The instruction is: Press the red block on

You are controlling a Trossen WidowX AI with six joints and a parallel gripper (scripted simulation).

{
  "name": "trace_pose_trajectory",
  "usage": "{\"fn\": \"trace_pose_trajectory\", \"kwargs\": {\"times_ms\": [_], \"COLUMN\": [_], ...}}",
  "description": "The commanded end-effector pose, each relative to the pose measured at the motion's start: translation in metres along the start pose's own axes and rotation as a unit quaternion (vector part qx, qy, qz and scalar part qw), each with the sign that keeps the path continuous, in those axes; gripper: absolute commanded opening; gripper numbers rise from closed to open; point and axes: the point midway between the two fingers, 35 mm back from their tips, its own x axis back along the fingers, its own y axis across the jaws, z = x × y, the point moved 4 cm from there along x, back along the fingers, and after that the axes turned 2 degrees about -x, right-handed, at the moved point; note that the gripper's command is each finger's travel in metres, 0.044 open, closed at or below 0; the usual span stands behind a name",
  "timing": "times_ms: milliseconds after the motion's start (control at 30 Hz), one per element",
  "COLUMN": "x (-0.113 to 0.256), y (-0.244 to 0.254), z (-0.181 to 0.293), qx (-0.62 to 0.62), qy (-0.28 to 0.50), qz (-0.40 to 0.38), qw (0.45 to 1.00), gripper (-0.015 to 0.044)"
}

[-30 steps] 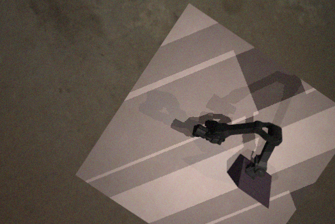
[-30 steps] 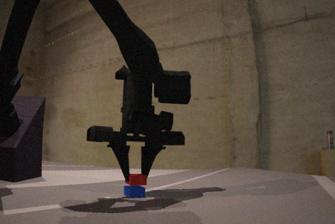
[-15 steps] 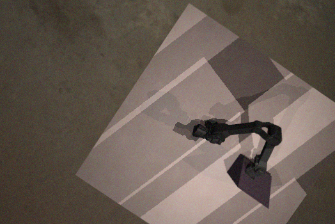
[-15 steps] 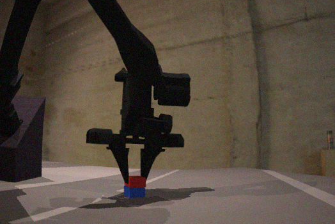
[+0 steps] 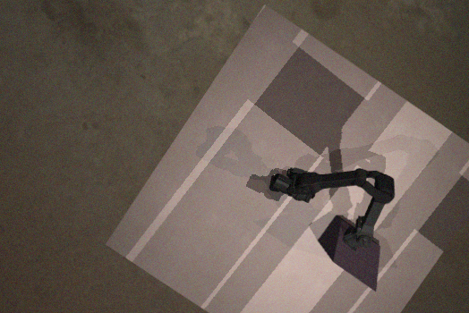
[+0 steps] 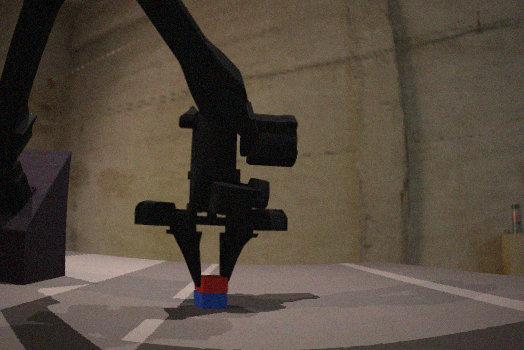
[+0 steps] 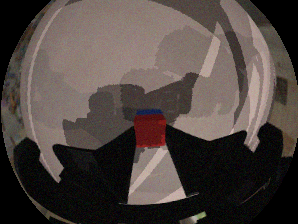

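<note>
Red block on blue, press pending

Red block [image 6: 214, 284] [image 7: 150, 131] pinched in gripper [image 6: 213, 281] [image 7: 149, 128], directly atop blue block [image 6: 210, 300] [image 7: 149, 112]; click not confirmable. Push best kept straight down, edges matched, pinch released only once seated. Sideways drag to be avoided. Pale, banded tabletop [image 5: 179, 211] [image 6: 400, 316] [image 7: 85, 45] crossed by shadows. Stained, cracked wall [image 6: 320, 106] behind; room dim.

A purple wedge [image 5: 358, 262] [image 6: 47, 236] stands on the striped table [image 5: 179, 193] [image 6: 400, 316] [image 7: 100, 40].

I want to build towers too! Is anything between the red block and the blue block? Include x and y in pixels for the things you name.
No gap shows between red [image 6: 214, 284] [image 7: 150, 131] and blue [image 6: 210, 300] [image 7: 149, 112] in the exterior view.
</note>
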Motion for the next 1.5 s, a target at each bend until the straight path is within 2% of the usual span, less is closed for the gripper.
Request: {"fn": "trace_pose_trajectory", "kwargs": {"times_ms": [0,767,1033,1367,1467], "x": [-0.001,-0.002,-0.002,0.000,0.024], "y": [-0.001,0.000,0.000,0.001,0.004], "z": [0.000,0.000,0.000,0.000,0.001], "qx": [0.004,0.001,0.001,0.002,0.012], "qy": [-0.002,0.000,0.000,0.000,-0.001], "qz": [0.002,-0.001,-0.001,-0.001,-0.006], "qw": [1.000,1.000,1.000,1.000,1.000], "gripper": [0.0000,0.0000,0.0210,0.0220,0.0220]}}
